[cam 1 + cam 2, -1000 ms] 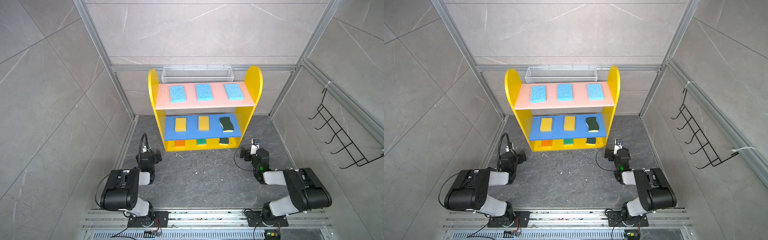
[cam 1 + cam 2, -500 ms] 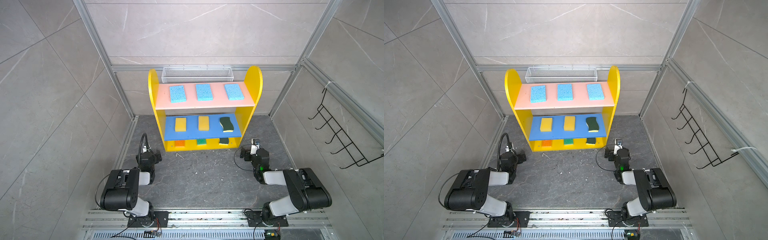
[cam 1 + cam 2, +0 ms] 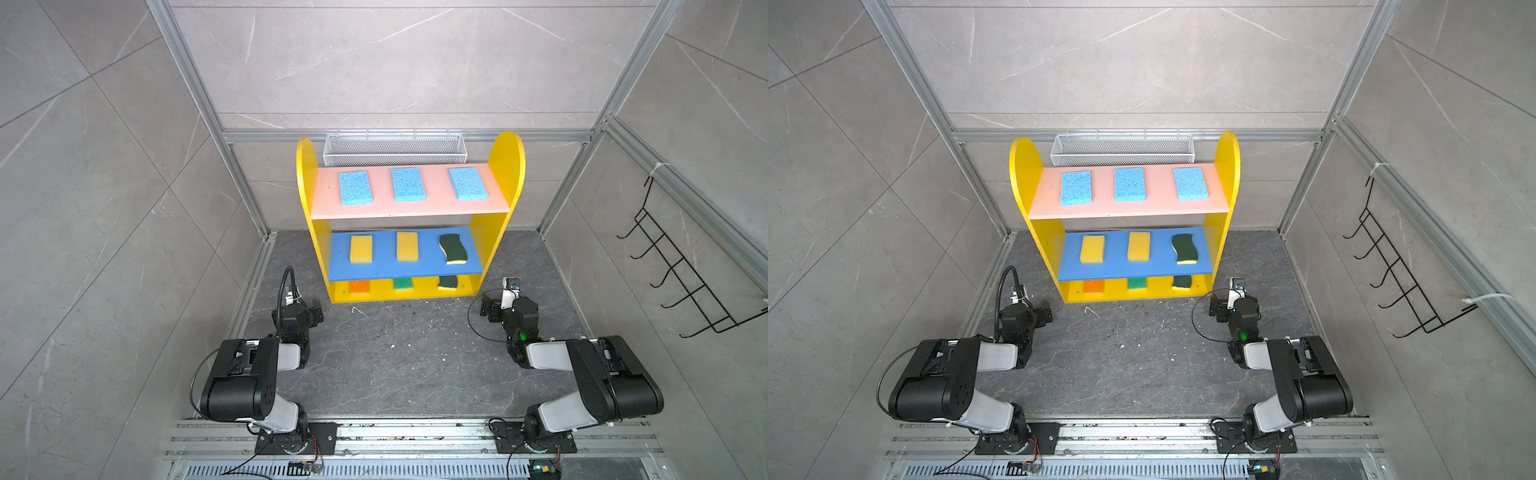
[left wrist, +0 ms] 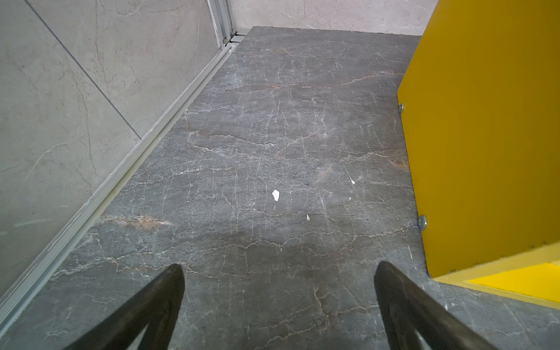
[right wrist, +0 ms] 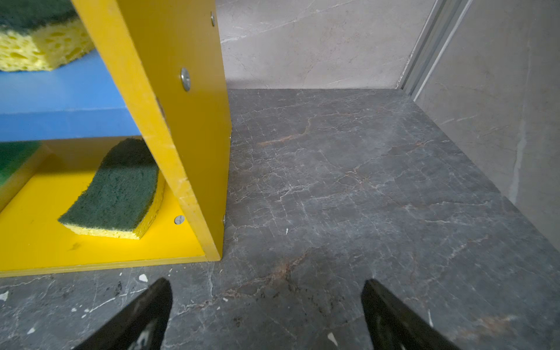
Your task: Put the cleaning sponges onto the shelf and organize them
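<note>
1. Foam sponges [image 3: 354,188] all lie on the shelf [image 3: 506,166]: three blue on top, two yellow and a dark-green one in the middle, three below.
2. Left gripper [image 4: 278,269], spread and empty, hovers over the desk [image 4: 272,136] off the shelf's left end.
3. Right gripper [image 5: 266,285], spread and empty, is off the right end, near the bottom dark-green sponge [image 5: 118,194].

Both top views: bright, even, diffuse light from overhead, sharp throughout. Only soft, weak shadows on the counter [image 3: 395,361]; bottom tier of the shelf [image 3: 506,166] sits in shade. Wide-angle bend, frame posts lean out toward the edges. Wrist views dimmer, flatter; left tool [image 4: 278,268] and right tool [image 5: 266,283] dark, soft-edged, out of focus up close; counter ahead sharp.
</note>
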